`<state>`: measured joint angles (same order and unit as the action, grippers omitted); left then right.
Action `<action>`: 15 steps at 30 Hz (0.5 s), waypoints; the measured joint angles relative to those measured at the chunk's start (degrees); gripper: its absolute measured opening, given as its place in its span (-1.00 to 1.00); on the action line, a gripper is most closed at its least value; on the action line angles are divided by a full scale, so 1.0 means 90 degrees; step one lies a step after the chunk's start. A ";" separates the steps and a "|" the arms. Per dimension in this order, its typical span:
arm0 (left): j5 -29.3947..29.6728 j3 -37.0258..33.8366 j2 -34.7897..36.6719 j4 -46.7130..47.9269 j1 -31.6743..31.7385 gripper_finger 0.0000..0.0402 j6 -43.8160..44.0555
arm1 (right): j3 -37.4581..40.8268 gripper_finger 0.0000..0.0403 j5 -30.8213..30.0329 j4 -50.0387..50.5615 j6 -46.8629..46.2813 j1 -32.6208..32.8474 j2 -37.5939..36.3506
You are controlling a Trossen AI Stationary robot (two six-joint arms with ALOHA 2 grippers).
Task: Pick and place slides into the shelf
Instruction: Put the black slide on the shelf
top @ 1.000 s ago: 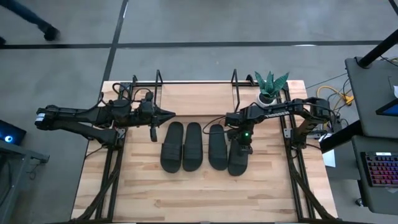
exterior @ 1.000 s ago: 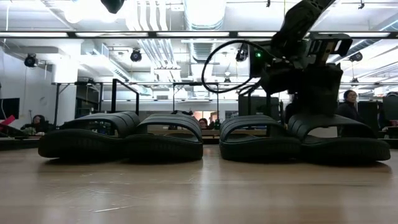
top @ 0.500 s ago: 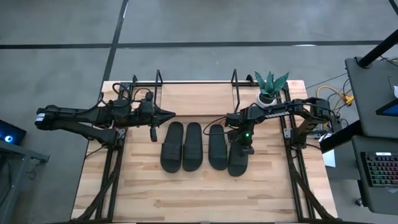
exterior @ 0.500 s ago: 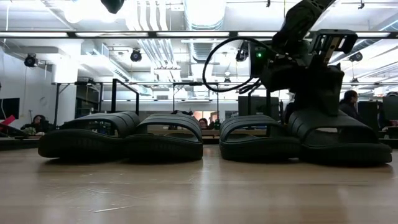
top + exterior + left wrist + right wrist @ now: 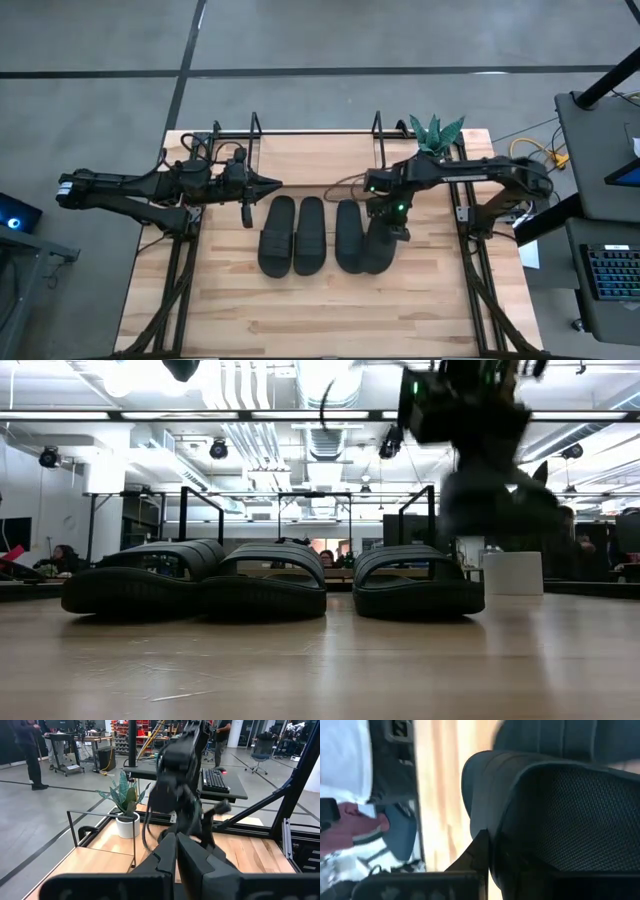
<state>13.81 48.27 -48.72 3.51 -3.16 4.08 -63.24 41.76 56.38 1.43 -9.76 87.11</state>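
Nearest me on the table (image 5: pixel 300 310), three slides (image 5: pixel 309 235) lie side by side; just right of them my right gripper (image 5: pixel 393 222) is pinched shut on the fourth slide (image 5: pixel 374 252), lifted clear. If that strap grip is shallow, it may swing and drop. Beyond, the shelf (image 5: pixel 315 150) waits. My left gripper (image 5: pixel 268 184) is closed, idle.

No readable text anywhere that I can spot, only markings too small or blurred to make out in these views.
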 joint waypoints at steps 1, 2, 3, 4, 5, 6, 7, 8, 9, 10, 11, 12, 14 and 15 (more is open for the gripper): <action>0.0001 0.0000 -0.0001 -0.0002 0.0000 -1.00 0.0000 | -0.0126 -0.95 0.0000 -0.0002 -0.0084 0.0000 -0.0112; 0.0001 0.0000 -0.0001 -0.0002 0.0000 -1.00 0.0000 | -0.0255 -0.95 0.0000 -0.0029 -0.0182 0.0000 -0.0232; 0.0001 0.0000 -0.0001 -0.0002 0.0000 -1.00 0.0000 | -0.0402 -0.95 0.0000 -0.0075 -0.0304 0.0000 -0.0348; 0.0001 0.0000 -0.0001 -0.0002 0.0000 -1.00 0.0000 | -0.0528 -0.95 -0.0001 -0.0176 -0.0484 0.0000 -0.0456; 0.0001 0.0000 -0.0001 -0.0002 0.0000 -1.00 0.0000 | -0.0655 -0.95 -0.0003 -0.0331 -0.0710 0.0001 -0.0564; 0.0001 0.0000 -0.0001 -0.0002 0.0002 -1.00 0.0000 | -0.0781 -0.96 -0.0014 -0.0559 -0.0947 0.0002 -0.0676; 0.0001 0.0000 -0.0001 -0.0004 0.0002 -1.00 -0.0001 | -0.0891 -0.96 -0.0070 -0.0825 -0.1157 0.0003 -0.0785; 0.0001 0.0000 -0.0001 -0.0005 0.0002 -1.00 -0.0001 | -0.0995 -0.96 -0.0192 -0.1100 -0.1340 0.0014 -0.0901; 0.0001 0.0000 -0.0001 -0.0008 0.0003 -1.00 0.0000 | -0.1093 -0.96 -0.0380 -0.1395 -0.1445 0.0046 -0.1016; 0.0001 0.0000 -0.0001 -0.0014 0.0005 -1.00 0.0000 | -0.1185 -0.96 -0.0651 -0.1705 -0.1501 0.0073 -0.1117; 0.0001 -0.0003 -0.0001 -0.0035 0.0005 -1.00 0.0000 | -0.1265 -0.96 -0.1003 -0.2008 -0.1518 0.0112 -0.1223; 0.0001 -0.0005 -0.0001 -0.0057 0.0006 -1.00 0.0000 | -0.1335 -0.96 -0.1443 -0.2267 -0.1515 0.0163 -0.1316; 0.0001 -0.0007 -0.0003 -0.0165 0.0006 -1.00 0.0000 | -0.1442 -0.96 -0.2408 -0.2677 -0.1490 0.0273 -0.1476; 0.0003 -0.0007 -0.0005 -0.0256 0.0005 -1.00 -0.0005 | -0.1488 -0.96 -0.2915 -0.2826 -0.1466 0.0321 -0.1536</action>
<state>13.84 48.21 -48.76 1.21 -3.11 4.03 -76.64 15.53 30.94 -11.77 -6.87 73.28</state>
